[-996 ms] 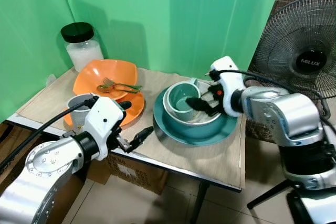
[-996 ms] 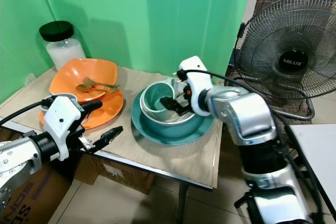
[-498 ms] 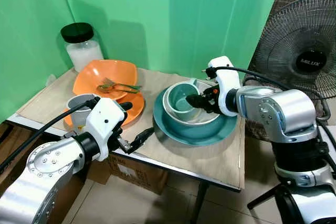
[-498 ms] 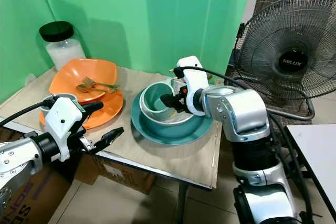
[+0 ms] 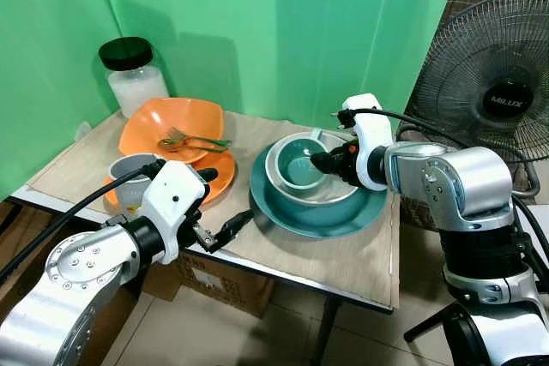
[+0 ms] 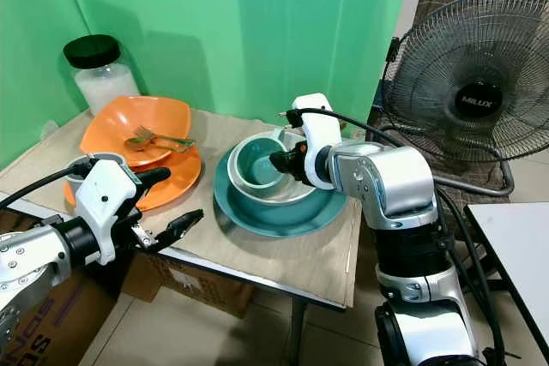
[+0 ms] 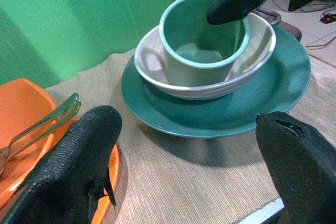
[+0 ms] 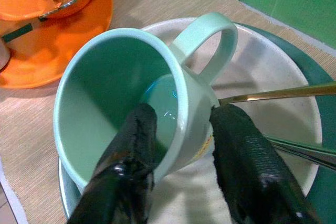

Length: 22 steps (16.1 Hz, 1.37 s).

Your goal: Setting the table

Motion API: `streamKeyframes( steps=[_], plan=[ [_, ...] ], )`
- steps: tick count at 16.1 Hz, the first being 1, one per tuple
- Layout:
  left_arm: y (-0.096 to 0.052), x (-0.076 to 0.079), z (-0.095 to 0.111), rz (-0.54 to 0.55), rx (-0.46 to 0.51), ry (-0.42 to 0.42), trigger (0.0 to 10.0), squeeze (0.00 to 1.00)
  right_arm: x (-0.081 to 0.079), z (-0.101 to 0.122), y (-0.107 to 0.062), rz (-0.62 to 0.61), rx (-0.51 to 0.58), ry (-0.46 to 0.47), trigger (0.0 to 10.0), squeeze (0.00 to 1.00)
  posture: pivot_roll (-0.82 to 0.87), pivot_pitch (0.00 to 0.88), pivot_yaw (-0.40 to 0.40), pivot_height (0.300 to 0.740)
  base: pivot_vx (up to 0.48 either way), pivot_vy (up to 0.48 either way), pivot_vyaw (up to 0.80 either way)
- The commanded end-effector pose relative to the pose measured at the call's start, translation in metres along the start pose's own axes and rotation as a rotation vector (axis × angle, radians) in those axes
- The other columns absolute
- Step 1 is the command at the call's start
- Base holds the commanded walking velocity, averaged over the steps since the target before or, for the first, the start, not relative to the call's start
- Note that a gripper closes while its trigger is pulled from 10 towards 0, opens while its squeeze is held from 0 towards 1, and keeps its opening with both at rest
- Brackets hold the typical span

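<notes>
1. I counted one pale teal ceramic mug point(image 8: 131, 103); it sat tilted inside the one grey-white round bowl point(image 5: 283, 190), which sat on the one dark teal round plate point(image 5: 343, 220).
2. My right gripper point(image 8: 178, 145) was clamped on that mug's wall near its handle: one black finger point(image 8: 131, 145) lay inside the mug, and the other was pressed against its outside.
3. In the bowl, beside the mug, I saw two slim pieces of cutlery: one gold handle point(image 8: 273, 94) and one darker handle just below it.
4. My left gripper point(image 5: 225, 231) hovered over the near edge of the woven beige mat point(image 5: 283, 250), well apart from the mug, with both fingers spread wide and nothing between them.
5. On my left of the mug stood one orange squarish bowl point(image 5: 163, 122) on one orange round plate point(image 5: 219, 173).
6. One gold fork point(image 5: 184, 138) lay in that orange bowl with one gold spoon touching it.
7. One grey cup point(image 5: 129, 179) stood on the orange plate's near side.
8. Beyond the orange bowl stood one clear glass jar with a black lid point(image 5: 133, 75).
9. On my right of the mug stood one black floor fan point(image 5: 497, 83).
</notes>
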<state>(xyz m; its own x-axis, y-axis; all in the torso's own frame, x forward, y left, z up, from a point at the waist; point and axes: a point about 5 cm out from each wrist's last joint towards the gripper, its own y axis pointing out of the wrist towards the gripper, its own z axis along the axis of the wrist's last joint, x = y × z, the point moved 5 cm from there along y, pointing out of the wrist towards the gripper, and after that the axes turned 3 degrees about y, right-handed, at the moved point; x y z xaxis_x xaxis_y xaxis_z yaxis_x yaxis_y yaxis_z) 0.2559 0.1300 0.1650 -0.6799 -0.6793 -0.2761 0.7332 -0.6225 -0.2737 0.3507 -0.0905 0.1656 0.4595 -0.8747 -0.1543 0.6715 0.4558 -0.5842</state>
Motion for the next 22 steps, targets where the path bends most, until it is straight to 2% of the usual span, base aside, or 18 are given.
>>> streamKeyframes(
  steps=[1,11,15,16,17,18,20,21,22],
  plan=[
    [0.000,0.001,0.003,-0.011,0.001,0.020,10.0,0.00,-0.001,0.008,-0.001,0.000,0.008,0.004,0.0,0.00,-0.08,0.000,0.027,0.740,0.000,0.000,0.00],
    [0.001,-0.002,0.002,-0.001,-0.005,0.033,10.0,0.00,-0.002,0.012,0.001,0.002,0.017,-0.001,0.0,0.00,-0.09,0.000,0.025,0.740,0.000,0.000,0.00],
    [0.000,-0.004,0.003,0.008,-0.002,0.035,10.0,0.00,-0.006,0.028,-0.010,0.061,0.088,0.050,0.0,0.00,-0.09,0.000,0.024,0.740,0.000,0.000,0.00],
    [-0.001,-0.006,0.005,0.018,0.009,0.031,10.0,0.00,-0.009,0.047,-0.025,0.124,0.219,0.081,0.0,0.00,-0.08,0.000,0.022,0.740,0.000,0.000,0.00],
    [-0.001,-0.007,0.009,0.026,0.023,0.026,10.0,0.00,-0.009,0.061,-0.041,0.155,0.355,0.074,0.0,0.00,-0.08,0.000,0.023,0.740,0.000,0.000,0.00],
    [-0.001,-0.007,0.010,0.031,0.032,0.023,10.0,0.00,-0.008,0.064,-0.047,0.145,0.401,0.054,10.0,0.00,-0.08,0.000,0.024,0.740,0.000,0.000,0.00],
    [0.000,-0.008,0.014,0.052,0.050,0.026,10.0,0.00,-0.006,0.066,-0.056,0.101,0.485,0.004,10.0,0.00,-0.09,0.000,0.027,0.740,0.000,0.000,0.00],
    [0.002,-0.013,0.020,0.111,0.075,0.028,10.0,0.00,-0.008,0.058,-0.066,0.064,0.539,-0.075,10.0,0.00,-0.09,0.000,0.027,0.740,0.000,0.000,0.00],
    [0.002,-0.013,0.020,0.111,0.075,0.028,10.0,0.00,-0.008,0.058,-0.066,0.064,0.539,-0.075,10.0,0.00,-0.09,0.000,0.027,0.740,0.000,0.000,0.00]
  ],
)
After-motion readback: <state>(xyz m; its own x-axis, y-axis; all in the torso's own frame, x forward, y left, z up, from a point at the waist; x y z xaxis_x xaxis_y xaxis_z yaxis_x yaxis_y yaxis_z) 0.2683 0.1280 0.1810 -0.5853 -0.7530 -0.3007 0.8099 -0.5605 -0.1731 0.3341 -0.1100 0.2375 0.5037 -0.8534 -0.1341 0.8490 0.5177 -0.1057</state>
